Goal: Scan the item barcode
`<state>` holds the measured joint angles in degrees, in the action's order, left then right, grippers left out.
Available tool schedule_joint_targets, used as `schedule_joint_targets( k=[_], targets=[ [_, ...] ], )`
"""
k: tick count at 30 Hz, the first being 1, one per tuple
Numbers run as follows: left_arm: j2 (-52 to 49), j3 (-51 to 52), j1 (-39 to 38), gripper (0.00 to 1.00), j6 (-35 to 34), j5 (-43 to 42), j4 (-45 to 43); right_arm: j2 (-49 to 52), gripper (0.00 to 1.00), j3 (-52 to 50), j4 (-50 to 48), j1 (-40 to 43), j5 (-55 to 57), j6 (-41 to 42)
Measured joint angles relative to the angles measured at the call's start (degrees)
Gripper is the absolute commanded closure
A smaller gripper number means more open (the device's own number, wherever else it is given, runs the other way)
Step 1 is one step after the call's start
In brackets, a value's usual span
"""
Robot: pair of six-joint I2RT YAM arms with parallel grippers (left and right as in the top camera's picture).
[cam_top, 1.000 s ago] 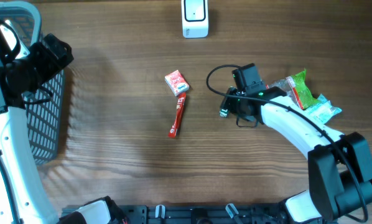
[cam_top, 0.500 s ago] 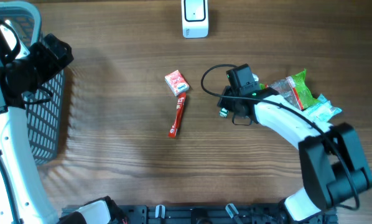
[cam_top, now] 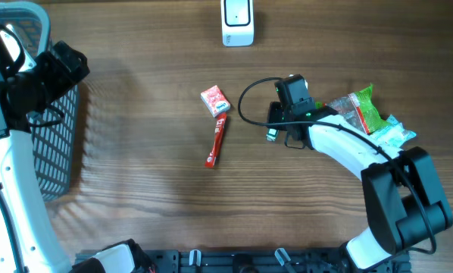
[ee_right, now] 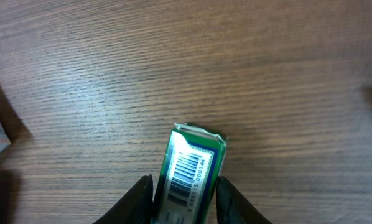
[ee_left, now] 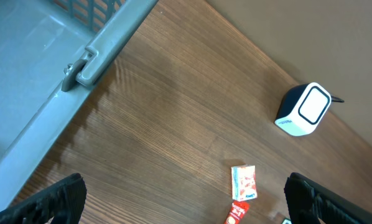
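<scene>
The right gripper (ee_right: 186, 182) pinched the green packet (ee_right: 189, 163) narrowly by its long edges, barcode upward, long axis along the fingers. The white scanner (cam_top: 237, 21) stood well apart, ahead and leftward. The wide-open left gripper (ee_left: 186, 202) hung farther from the scanner.

Light was bright and even; the basket (cam_top: 60, 144) cast a soft mesh shadow. Faint glare marked the green pack (ee_right: 189, 174).

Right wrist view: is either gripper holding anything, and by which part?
Right fingers flank the green barcode pack across its long sides near one end, about touching; a firm hold cannot be told. Left fingers open, empty.
</scene>
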<state>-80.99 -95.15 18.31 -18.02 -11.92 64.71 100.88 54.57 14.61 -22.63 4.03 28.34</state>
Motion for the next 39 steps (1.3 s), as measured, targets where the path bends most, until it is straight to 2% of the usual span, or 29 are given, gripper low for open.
schedule_joint_targets(
  k=[3,13,16,21,27,31,39],
  targets=[
    [0.0,0.0,0.0,0.00,0.0,0.0,0.0,0.0,0.64,0.2,0.0,0.0,0.8,-2.8],
    [0.0,0.0,0.0,0.00,0.0,0.0,0.0,0.0,0.61,0.5,0.8,0.0,0.9,-4.0],
    [0.0,0.0,0.0,0.00,0.0,0.0,0.0,0.0,0.62,1.9,5.1,0.0,0.7,-0.4],
    [0.0,0.0,0.0,0.00,0.0,0.0,0.0,0.0,0.67,2.2,5.7,0.0,-0.2,4.9],
    [0.0,0.0,0.0,0.00,0.0,0.0,0.0,0.1,0.65,2.2,5.7,0.0,-1.1,7.3],
    [0.0,0.0,0.0,0.00,0.0,0.0,0.0,0.1,0.62,2.3,5.8,0.0,-2.7,4.5],
    [0.0,0.0,0.0,0.00,0.0,0.0,0.0,0.1,0.61,3.8,9.9,0.0,-2.9,-1.1]
  ],
)
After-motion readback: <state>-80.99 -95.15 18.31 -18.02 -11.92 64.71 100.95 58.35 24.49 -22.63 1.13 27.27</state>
